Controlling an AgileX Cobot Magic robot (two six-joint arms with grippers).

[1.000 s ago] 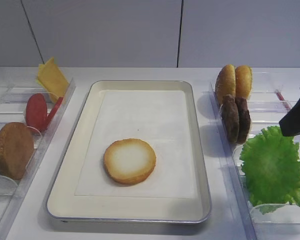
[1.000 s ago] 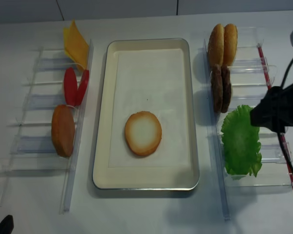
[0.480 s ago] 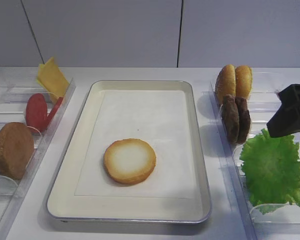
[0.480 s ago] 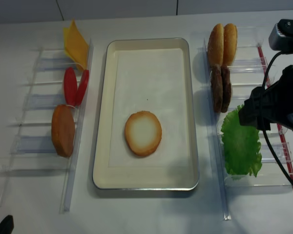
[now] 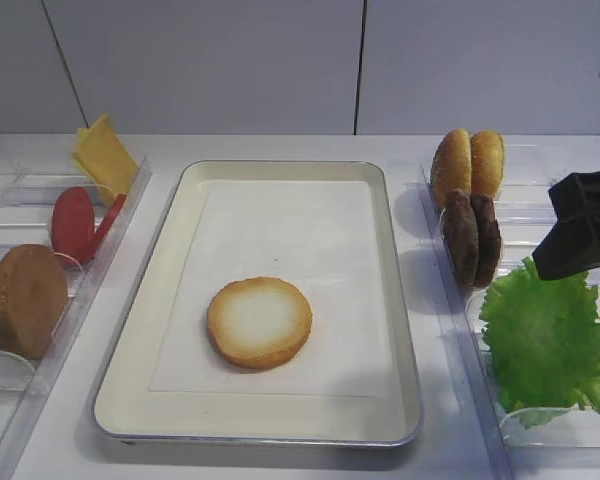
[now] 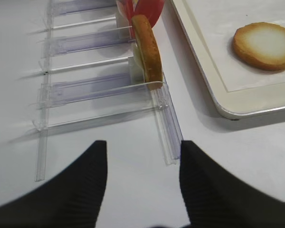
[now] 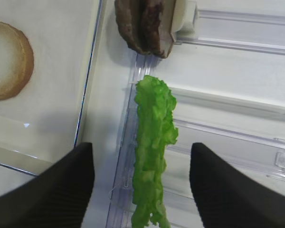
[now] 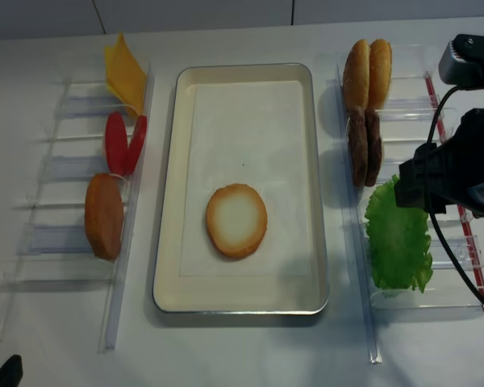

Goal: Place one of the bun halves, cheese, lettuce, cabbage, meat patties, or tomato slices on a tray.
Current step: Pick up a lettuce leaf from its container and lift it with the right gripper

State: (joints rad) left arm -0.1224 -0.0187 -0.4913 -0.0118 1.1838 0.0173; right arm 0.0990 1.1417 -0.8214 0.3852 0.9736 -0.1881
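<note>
My right gripper [image 7: 140,148] is open, its black fingers standing either side of the frilly green lettuce [image 7: 154,142] without touching it. The lettuce [image 8: 398,238] stands on edge in the right rack, below the right gripper [image 8: 436,185]. One bun half [image 5: 259,321] lies cut face up on the cream tray [image 5: 170,260]. The meat patties [image 5: 472,238] and two bun halves [image 5: 467,163] stand further back in that rack. My left gripper [image 6: 143,145] hangs open over bare table. No cabbage is in view.
The clear left rack [image 6: 85,90] holds a bun half [image 5: 25,300], tomato slices [image 5: 78,222] and cheese [image 5: 105,155]. The right rack's rail [image 7: 126,156] runs close beside the tray's metal rim [image 7: 88,76]. A cable [image 8: 448,242] loops down from the right arm.
The right arm has come in from the right edge and now hangs over the lettuce. The food and the left arm have not moved.
</note>
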